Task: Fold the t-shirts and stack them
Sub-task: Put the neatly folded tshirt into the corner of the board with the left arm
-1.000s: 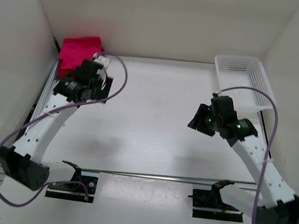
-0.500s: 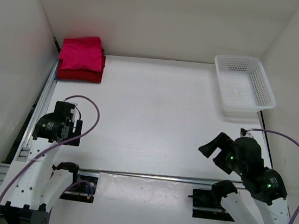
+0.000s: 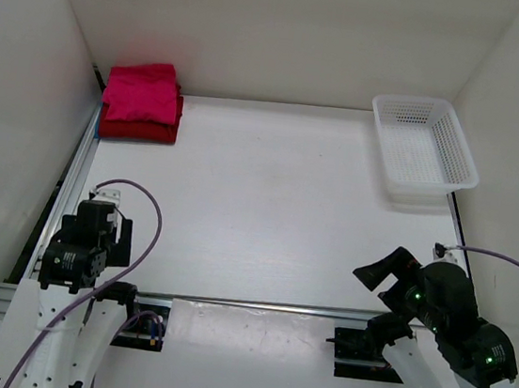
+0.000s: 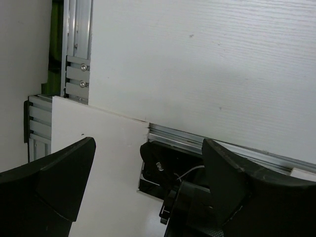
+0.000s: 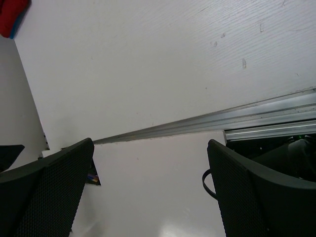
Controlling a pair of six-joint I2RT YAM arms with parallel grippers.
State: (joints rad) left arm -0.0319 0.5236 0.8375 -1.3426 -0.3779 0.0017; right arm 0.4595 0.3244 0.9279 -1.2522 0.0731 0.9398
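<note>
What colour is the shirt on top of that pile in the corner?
The top shirt is bright pink-magenta; the overhead view shows it best.

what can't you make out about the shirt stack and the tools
- blue shirt: top view, buried under the pink shirt and dark red shirt; right wrist view, only a sliver at the frame corner.
- fold neatness: top view, too small.
- left tool: top view, its wrist covers its opening.

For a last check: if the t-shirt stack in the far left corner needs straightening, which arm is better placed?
Probably left. The stack lies ahead of the left gripper, on its side. The right gripper sits at the opposite near corner, on the side of the basket. Both are open and empty.
</note>
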